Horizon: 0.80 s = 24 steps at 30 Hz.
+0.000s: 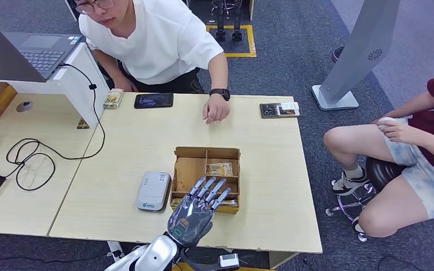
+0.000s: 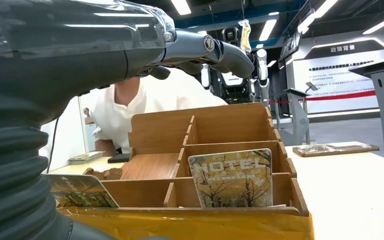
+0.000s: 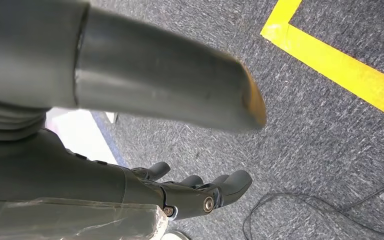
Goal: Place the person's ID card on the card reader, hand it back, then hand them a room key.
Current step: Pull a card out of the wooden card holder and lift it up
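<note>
My left hand [image 1: 195,209] hovers over the front edge of a wooden compartment box [image 1: 206,152], fingers spread and holding nothing. In the left wrist view its fingers [image 2: 215,50] reach out above the box [image 2: 230,122]. A "HOTEL" room key card [image 2: 230,177] stands upright in a front compartment, and the same card [image 1: 219,168] appears in the head view. Another card [image 2: 82,190] leans in the neighbouring slot. The grey-white card reader [image 1: 153,191] lies just left of the box with nothing on it. My right hand [image 3: 180,192] hangs empty over the carpet.
A person in white leans over the table's far side, one hand [image 1: 216,110] resting on it. A dark tablet [image 1: 153,100], a small card holder [image 1: 113,98] and a phone with a card on it line the far edge. A laptop [image 1: 39,51] and cables [image 1: 34,161] are at the left. Another person [image 1: 412,152] sits to the right.
</note>
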Available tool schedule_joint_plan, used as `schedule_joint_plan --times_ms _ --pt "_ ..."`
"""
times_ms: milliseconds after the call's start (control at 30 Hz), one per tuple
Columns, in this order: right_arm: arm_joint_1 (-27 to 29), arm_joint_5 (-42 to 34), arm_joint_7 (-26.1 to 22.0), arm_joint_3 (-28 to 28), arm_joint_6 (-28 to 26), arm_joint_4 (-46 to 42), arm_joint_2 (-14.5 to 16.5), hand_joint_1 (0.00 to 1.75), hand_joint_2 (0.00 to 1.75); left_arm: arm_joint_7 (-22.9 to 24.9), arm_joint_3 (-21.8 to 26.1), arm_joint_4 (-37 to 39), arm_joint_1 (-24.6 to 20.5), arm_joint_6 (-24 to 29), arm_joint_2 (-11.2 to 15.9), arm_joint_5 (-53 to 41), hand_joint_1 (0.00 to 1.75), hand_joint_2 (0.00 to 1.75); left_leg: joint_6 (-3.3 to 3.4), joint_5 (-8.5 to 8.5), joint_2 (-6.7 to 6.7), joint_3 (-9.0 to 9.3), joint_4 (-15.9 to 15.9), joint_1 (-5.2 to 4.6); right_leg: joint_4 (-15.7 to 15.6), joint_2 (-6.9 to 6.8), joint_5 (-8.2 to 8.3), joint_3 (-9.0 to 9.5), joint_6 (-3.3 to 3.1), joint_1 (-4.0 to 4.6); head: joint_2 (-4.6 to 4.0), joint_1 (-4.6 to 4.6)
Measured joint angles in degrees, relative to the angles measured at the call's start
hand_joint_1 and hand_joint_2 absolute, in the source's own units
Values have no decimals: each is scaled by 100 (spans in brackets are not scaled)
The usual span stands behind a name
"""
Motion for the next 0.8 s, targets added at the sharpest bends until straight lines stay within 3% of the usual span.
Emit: schedule_joint_plan --times_ms 433,800 --pt "-52 3 67 132 81 -2 29 0 0 -89 -26 176 -79 -533 -109 109 0 175 0 0 0 0 0 0 0 0 0 0 0 0 0 -1" --pt "-85 -4 124 271 119 -9 37 0 0 2 -83 392 -179 -667 -233 138 0 175 0 0 0 0 0 0 0 0 0 0 0 0 0 -1"
